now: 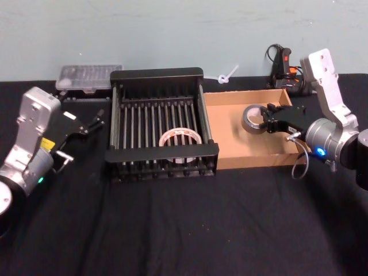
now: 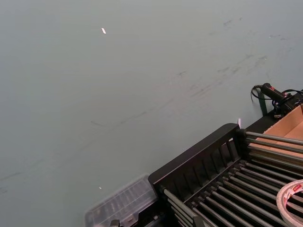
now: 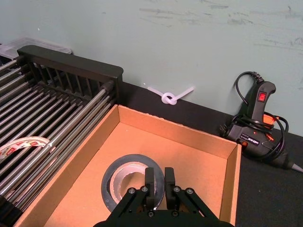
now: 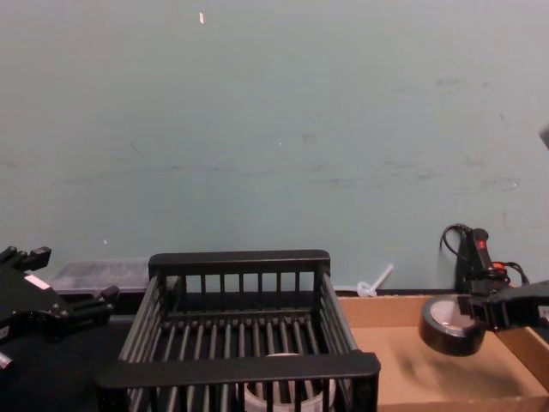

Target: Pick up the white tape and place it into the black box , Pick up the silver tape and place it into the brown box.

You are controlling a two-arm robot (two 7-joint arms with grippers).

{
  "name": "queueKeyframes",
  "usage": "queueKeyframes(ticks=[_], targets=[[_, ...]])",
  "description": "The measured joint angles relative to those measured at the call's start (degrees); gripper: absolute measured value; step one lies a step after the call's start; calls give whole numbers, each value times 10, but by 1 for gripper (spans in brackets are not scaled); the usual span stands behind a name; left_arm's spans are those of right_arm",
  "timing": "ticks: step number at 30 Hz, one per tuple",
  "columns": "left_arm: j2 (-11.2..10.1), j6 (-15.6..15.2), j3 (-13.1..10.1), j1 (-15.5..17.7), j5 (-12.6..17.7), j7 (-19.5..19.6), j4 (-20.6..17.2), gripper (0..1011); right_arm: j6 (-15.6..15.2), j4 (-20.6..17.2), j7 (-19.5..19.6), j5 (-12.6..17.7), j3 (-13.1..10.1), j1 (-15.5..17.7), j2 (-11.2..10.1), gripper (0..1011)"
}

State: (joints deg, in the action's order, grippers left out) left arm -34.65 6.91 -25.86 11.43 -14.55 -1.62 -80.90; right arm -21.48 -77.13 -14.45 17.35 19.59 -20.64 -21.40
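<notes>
Here, in the head view, the white tape (image 1: 180, 140) is seen lying flat on the slatted bottom of the black box (image 1: 156, 73). The brown box (image 1: 230, 158) is placed just beside it, on the right. The right gripper (image 1: 264, 121) is held over the brown box, and its jaws are closed on the rim of the silver tape (image 1: 253, 119). The left gripper (image 1: 98, 119) is kept to the left of the black box, apart from it, and its jaws are seen open, with nothing between them.

In the left wrist view, a part of the white tape (image 2: 291, 202) is shown on the bars of the black box (image 2: 199, 157), and a corner of the brown box (image 2: 289, 125) is seen behind.

In the right wrist view, the silver tape (image 3: 122, 168) is gripped by its rim between the fingers (image 3: 150, 182), over the floor of the brown box (image 3: 176, 125).

In the chest view, the silver tape (image 4: 446, 330) is held tilted and lifted above the floor of the brown box (image 4: 386, 311) by the right gripper (image 4: 473, 312). The white tape (image 4: 283, 390) is seen low inside the black box (image 4: 238, 262).
</notes>
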Motion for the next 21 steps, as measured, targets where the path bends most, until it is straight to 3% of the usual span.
queueKeyframes(ticks=[5, 21], targets=[[0, 0, 0, 0, 0, 0, 0, 1002, 0, 0, 0, 0, 0, 0, 0, 200], [0, 0, 0, 0, 0, 0, 0, 1001, 0, -1, -1, 1, 1, 1, -1, 700]])
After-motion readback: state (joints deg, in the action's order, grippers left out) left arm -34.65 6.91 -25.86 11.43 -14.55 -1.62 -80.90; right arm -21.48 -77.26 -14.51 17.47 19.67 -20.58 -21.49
